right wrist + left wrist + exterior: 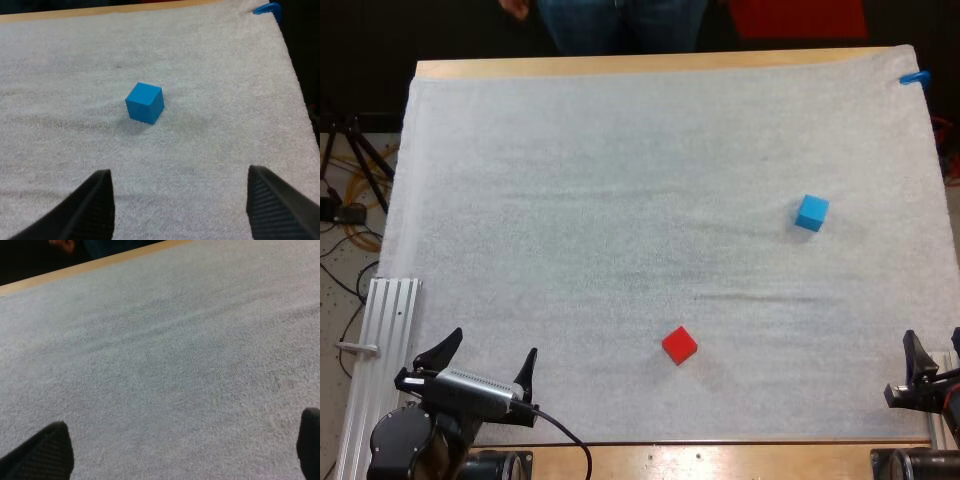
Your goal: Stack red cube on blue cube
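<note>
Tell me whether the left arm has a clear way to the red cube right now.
Probably yes. The left claw stands open over the near side of the mat, and nothing lies between it and the red cube.

White mat (620, 200) covers wooden table (620, 65); possibly a tripod (355, 150) beside.

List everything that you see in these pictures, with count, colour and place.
red cube: one, red, on the mat, near side, around the middle
blue cube: one, blue, on the mat, farther and to the right
mat: one, white, covering the table
table: one, wooden, under the mat
metal rails: two, silver, at the mat's near left and near right edges
person: one, legs beyond the table's far side
left gripper: one, black fingers open, near left corner
right gripper: one, black fingers open, near right edge
</note>
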Robot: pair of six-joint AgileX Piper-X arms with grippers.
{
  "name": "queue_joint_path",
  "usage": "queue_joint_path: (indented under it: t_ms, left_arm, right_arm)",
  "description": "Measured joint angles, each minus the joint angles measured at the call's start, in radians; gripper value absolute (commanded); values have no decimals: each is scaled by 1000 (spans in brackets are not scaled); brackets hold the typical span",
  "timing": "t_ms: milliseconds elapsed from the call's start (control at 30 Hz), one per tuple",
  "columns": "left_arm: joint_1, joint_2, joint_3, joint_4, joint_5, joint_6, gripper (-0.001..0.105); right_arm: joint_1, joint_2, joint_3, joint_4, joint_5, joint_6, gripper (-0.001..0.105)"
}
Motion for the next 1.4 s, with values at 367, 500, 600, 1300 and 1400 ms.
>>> queue_joint_path:
  t_ms: [367,500,600,1300,1400]
  left_arm:
    - [0,0,0,0,0,0,87]
    - [-12,0,0,0,0,0,87]
    - [-44,0,-13,2,1,0,87]
    - [-412,306,-377,17,46,0,87]
    - [-470,341,-411,68,46,0,87]
  right_arm:
    - [0,0,0,0,34,5,56]
    - [0,0,0,-8,67,5,56]
    - [0,0,-5,-8,70,5,56]
    - [0,368,-326,54,-21,6,56]
    - [26,418,-369,93,-22,1,56]
